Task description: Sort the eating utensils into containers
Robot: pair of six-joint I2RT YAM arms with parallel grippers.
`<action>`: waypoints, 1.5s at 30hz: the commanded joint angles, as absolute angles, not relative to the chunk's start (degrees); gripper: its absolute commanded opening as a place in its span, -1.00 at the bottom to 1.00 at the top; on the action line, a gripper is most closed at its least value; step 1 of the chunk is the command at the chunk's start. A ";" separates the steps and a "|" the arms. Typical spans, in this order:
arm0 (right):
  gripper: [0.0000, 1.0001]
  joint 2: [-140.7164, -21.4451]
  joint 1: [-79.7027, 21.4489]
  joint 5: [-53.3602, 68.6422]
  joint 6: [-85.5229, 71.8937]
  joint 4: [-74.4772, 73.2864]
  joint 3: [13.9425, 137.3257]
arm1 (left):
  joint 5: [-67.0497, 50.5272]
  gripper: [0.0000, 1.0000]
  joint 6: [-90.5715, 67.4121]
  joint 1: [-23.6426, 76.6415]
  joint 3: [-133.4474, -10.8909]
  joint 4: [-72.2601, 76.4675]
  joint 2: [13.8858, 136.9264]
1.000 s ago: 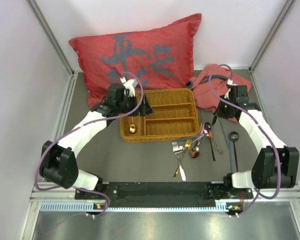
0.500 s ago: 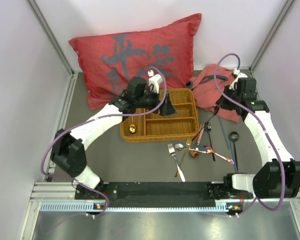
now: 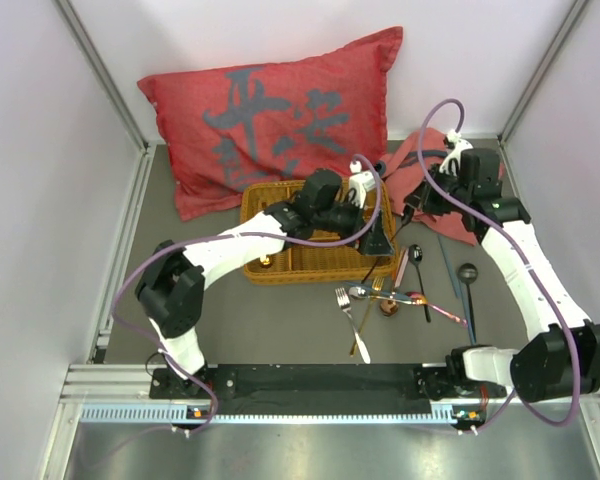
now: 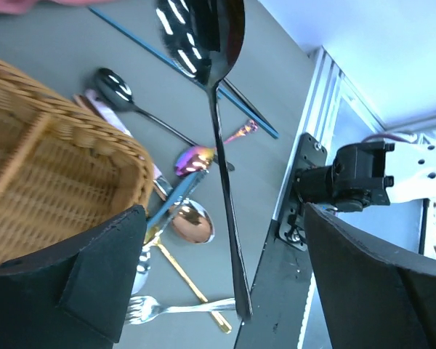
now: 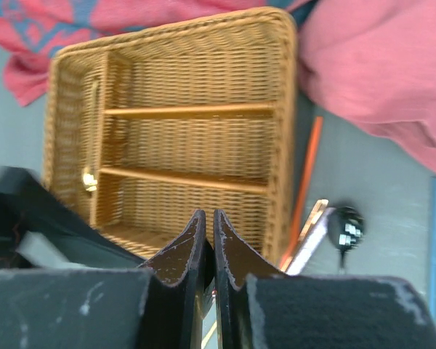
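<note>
Overhead view of a grey worktop with two white robot arms reaching in from the near edge. A rectangular tan woven wicker cutlery tray sits at the centre, in front of a large red cushion with dark lettering. A crumpled pink cloth lies just right of the tray.

The left arm stretches across the tray. Its left claw hovers over the tray's right end, fingers spread wide and gripping nothing. The right claw hangs just beside it, near the tray's right rear corner. It is pinched tightly closed on a long black spoon, apparently near the bowl end. The handle slants down in mid-air, and in the left wrist view it passes between the left claw's fingers.

A small gold spoon lies in the tray's long compartment; the three shorter ones look bare.

Loose utensils lie on the worktop near the tray's front right corner, among them a silver fork, a copper spoon and a black round-bowled spoon.
</note>
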State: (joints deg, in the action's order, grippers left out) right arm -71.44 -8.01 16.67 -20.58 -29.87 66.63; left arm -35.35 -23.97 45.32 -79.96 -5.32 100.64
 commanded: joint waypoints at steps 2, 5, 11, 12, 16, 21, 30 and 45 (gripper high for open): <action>-1.00 -69.70 -10.19 19.42 -24.43 -25.58 71.19 | -36.30 0.71 -24.79 46.23 -82.62 -0.88 102.21; -1.00 -69.78 -10.20 19.77 -24.78 -25.23 71.02 | -36.82 0.31 -25.05 46.41 -82.53 -0.62 102.65; -1.00 -69.96 -10.20 20.57 -25.22 -25.14 70.49 | -36.83 -1.00 -25.22 46.41 -81.83 -0.44 102.40; -0.98 -69.96 -10.28 20.83 -25.22 -25.22 70.49 | -36.83 -1.00 -25.31 46.41 -81.48 -0.44 102.39; -0.39 -69.52 -10.28 20.48 -24.87 -26.01 70.31 | -36.13 -1.00 -25.14 46.14 -80.42 -0.44 101.78; 0.37 -68.21 -10.28 18.99 -24.52 -26.28 69.52 | -36.21 -1.00 -26.89 43.16 -76.57 2.89 99.94; 0.71 -67.41 -10.20 16.79 -23.03 -27.95 67.42 | -33.23 -1.00 -27.95 30.86 -66.81 1.15 93.00; 0.70 -70.48 -10.20 5.37 -17.58 -28.65 58.36 | -10.73 -1.00 -24.96 19.60 -62.49 -13.44 85.25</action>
